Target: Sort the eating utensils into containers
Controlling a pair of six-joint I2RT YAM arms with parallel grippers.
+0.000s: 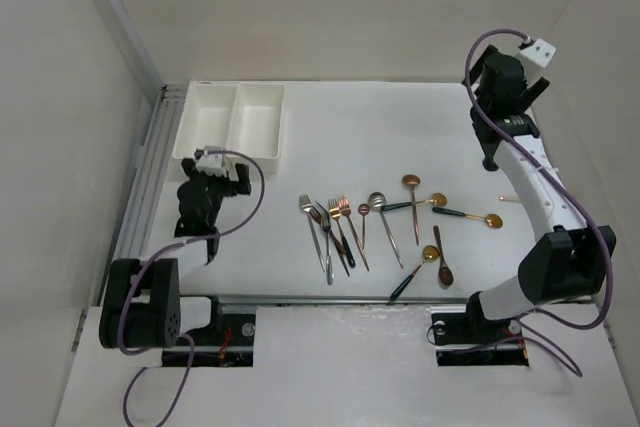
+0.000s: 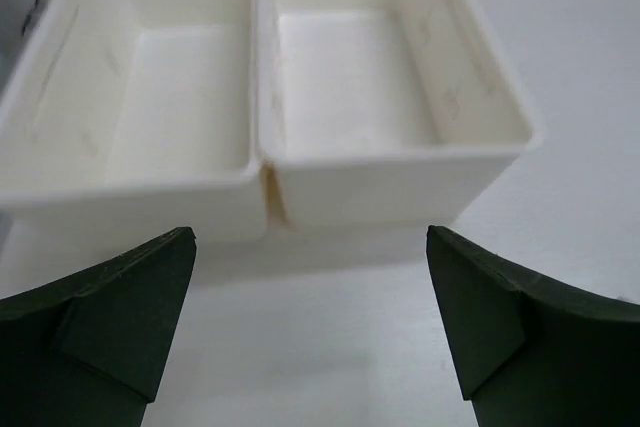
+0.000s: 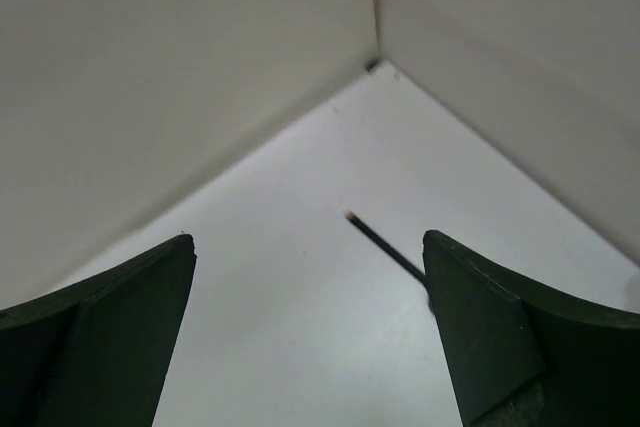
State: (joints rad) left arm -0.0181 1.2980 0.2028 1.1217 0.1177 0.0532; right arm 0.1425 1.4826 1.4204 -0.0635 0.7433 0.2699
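Note:
Several forks and spoons [image 1: 340,227] lie loose on the white table in the middle, silver, gold and copper; some have dark green handles [image 1: 455,213]. Two joined white bins [image 1: 234,117] stand at the back left, both empty in the left wrist view [image 2: 390,182]. My left gripper [image 1: 214,161] is open and empty, just in front of the bins' near wall [image 2: 310,237]. My right gripper [image 1: 505,82] is open and empty, raised at the back right and facing the wall corner [image 3: 308,239]. A slim dark handle with a copper tip [image 3: 385,242] lies on the table beside its right finger.
White enclosure walls stand close at the left, back and right. A metal rail [image 1: 150,162] runs along the table's left edge beside the bins. A copper tip [image 1: 508,199] pokes out from under the right arm.

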